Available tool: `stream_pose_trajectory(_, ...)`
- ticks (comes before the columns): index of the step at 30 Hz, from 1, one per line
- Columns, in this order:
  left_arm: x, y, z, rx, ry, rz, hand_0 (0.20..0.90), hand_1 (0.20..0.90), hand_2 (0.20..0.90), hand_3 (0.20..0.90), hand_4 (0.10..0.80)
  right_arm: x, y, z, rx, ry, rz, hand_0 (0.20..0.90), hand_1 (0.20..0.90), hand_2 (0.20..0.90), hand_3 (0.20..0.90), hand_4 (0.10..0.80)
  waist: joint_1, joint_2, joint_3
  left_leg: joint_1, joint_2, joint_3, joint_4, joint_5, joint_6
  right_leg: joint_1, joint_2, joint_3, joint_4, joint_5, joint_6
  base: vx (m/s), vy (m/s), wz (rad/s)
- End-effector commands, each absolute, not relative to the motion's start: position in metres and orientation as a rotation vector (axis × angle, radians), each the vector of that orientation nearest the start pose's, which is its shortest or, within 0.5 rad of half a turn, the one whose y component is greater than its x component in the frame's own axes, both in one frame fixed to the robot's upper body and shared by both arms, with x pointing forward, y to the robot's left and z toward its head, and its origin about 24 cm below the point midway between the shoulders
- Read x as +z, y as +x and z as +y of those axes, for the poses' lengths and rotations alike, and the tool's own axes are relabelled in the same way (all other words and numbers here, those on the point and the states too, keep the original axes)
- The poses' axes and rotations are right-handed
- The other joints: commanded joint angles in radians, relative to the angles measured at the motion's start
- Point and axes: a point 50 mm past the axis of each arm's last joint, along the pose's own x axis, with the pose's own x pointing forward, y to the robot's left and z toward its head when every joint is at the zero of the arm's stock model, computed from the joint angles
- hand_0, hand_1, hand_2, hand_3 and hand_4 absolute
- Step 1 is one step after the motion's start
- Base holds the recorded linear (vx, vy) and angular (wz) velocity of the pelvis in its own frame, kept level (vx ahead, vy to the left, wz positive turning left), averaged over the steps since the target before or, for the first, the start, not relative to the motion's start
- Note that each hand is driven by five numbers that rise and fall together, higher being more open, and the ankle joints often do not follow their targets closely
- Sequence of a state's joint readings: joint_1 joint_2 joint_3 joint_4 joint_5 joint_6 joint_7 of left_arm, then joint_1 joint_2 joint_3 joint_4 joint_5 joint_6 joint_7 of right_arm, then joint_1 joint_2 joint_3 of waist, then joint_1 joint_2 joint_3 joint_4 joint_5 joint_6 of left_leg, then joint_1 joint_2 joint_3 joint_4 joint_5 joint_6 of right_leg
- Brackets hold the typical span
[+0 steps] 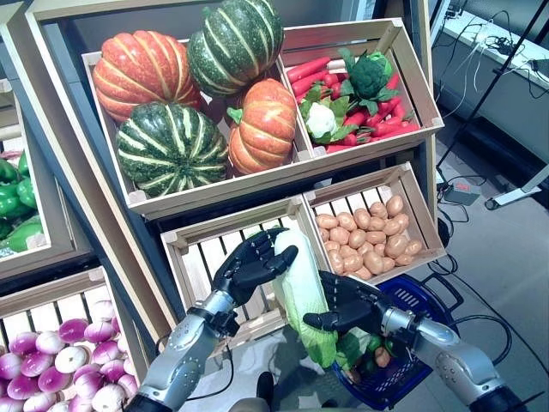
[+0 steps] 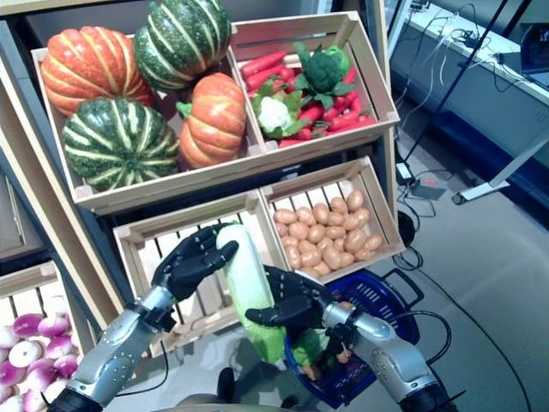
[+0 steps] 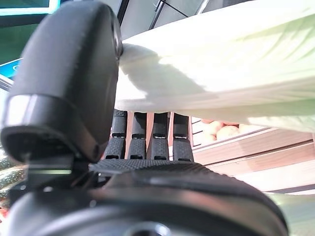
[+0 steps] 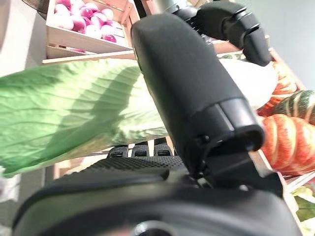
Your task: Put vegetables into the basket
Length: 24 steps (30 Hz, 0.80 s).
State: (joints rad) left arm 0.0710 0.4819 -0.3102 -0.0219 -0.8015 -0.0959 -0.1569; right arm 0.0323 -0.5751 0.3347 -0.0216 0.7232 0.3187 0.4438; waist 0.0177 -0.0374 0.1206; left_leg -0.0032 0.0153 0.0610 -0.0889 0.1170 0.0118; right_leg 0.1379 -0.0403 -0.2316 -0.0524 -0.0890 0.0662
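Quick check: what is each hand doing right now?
Left hand: shut on the cabbage, at its white end.
Right hand: open at the same cabbage, lower down.

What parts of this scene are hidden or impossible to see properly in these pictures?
- Blue basket: in both eye views the right hand, its arm and the napa cabbage cover most of what lies inside.
- Green peppers: cut off by the left eye view's edge.
- Left hand: in the eye views the fingers that curl behind the cabbage are hidden.
- Left wrist view: hand and cabbage block nearly everything else.
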Motion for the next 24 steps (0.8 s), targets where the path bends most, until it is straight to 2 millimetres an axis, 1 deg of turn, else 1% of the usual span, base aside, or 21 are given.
stream_pose_trajectory(1,0.086,0.248,0.156,-0.483,-0.428,-0.180,0.300,0.300,0.300,0.300,0.400,0.021,0.222,-0.148,0.871,0.256,0.463,0.900,0.900,0.900,0.900,0.800,0.009,-0.021,-0.081,0.077,0.024,0.013,0.002,-0.134,-0.038,-0.043,-0.072,0.009,-0.035,0.118,0.047,0.000,0.000,0.00)
stream_pose_trajectory(8,0.086,0.248,0.155,-0.500,-0.424,-0.177,0.300,0.300,0.300,0.300,0.400,0.018,0.220,-0.151,0.891,0.243,0.508,0.900,0.900,0.900,0.900,0.800,0.010,-0.023,-0.085,0.077,0.025,0.009,0.002,-0.132,-0.041,-0.041,-0.070,0.010,-0.035,0.117,0.046,0.000,0.000,0.00)
stream_pose_trajectory(9,0.086,0.249,0.154,-0.504,-0.424,-0.175,0.300,0.300,0.300,0.300,0.400,0.017,0.220,-0.151,0.899,0.237,0.517,0.545,0.545,0.545,0.545,0.563,0.011,-0.023,-0.085,0.076,0.025,0.008,0.002,-0.132,-0.041,-0.041,-0.070,0.010,-0.035,0.117,0.046,0.000,0.000,0.00)
stream_pose_trajectory(10,0.086,0.248,0.154,-0.508,-0.425,-0.173,0.300,0.300,0.300,0.300,0.400,0.017,0.220,-0.152,0.905,0.233,0.520,0.378,0.378,0.378,0.378,0.452,0.011,-0.022,-0.085,0.076,0.025,0.007,0.002,-0.132,-0.042,-0.041,-0.070,0.010,-0.035,0.117,0.046,0.000,0.000,0.00)
stream_pose_trajectory(11,0.086,0.248,0.153,-0.518,-0.425,-0.171,0.300,0.300,0.300,0.300,0.400,0.017,0.219,-0.151,0.906,0.239,0.523,0.300,0.300,0.300,0.300,0.400,0.010,-0.022,-0.085,0.076,0.026,0.006,0.002,-0.132,-0.042,-0.041,-0.070,0.011,-0.035,0.116,0.046,0.000,0.000,0.00)
stream_pose_trajectory(24,0.082,0.242,0.141,-0.652,-0.394,-0.121,0.300,0.300,0.300,0.300,0.400,0.013,0.215,-0.147,0.892,0.288,0.536,0.300,0.300,0.300,0.300,0.400,0.002,-0.013,-0.090,0.078,0.027,0.011,0.002,-0.131,-0.041,-0.041,-0.069,0.023,-0.035,0.116,0.048,0.000,0.000,0.00)
